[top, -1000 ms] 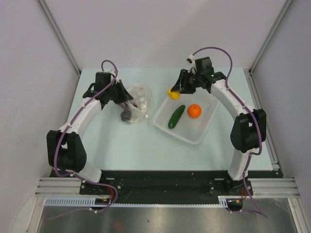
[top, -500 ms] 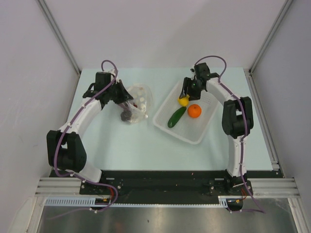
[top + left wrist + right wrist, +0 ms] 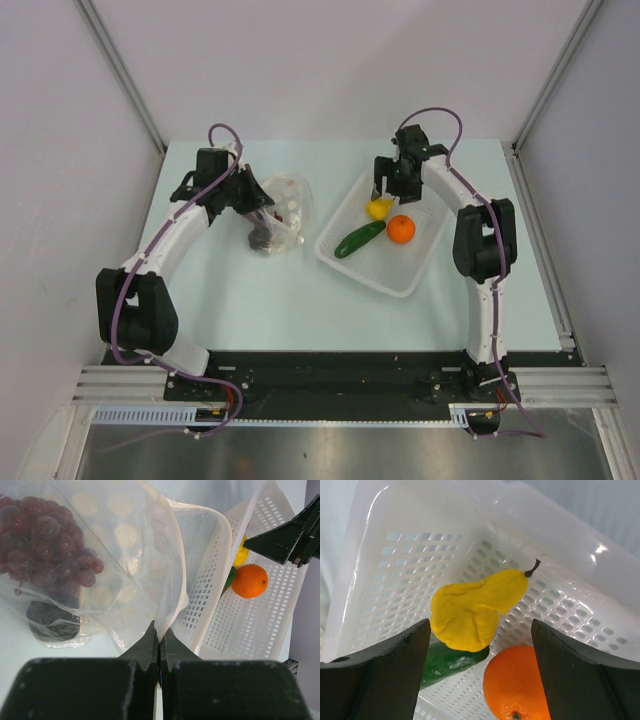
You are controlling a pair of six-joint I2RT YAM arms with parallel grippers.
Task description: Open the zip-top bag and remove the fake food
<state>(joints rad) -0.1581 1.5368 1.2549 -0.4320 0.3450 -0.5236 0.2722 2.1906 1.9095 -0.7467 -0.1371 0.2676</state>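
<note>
The clear zip-top bag (image 3: 287, 205) lies at the table's left-middle. My left gripper (image 3: 256, 203) is shut on the bag's edge (image 3: 167, 615). Inside the bag are the dark red grape bunch (image 3: 45, 540) and a small dark round fruit (image 3: 50, 622). My right gripper (image 3: 386, 188) hangs open just above the white perforated basket (image 3: 372, 281). Below its open jaws lies the yellow pear (image 3: 470, 610), apart from both fingers and resting on the end of the green cucumber (image 3: 450, 662). The orange sits beside them. The pear (image 3: 378, 208), cucumber (image 3: 358, 238) and orange (image 3: 401, 229) all lie in the basket.
The basket's near wall (image 3: 210, 595) stands right beside the bag. Grey enclosure walls and frame posts bound the table at the left, back and right.
My right gripper carried the pear from the basket's far-left rim into the basket, let it go and opened. The cucumber shifted slightly. The left arm and the bag have not moved.
</note>
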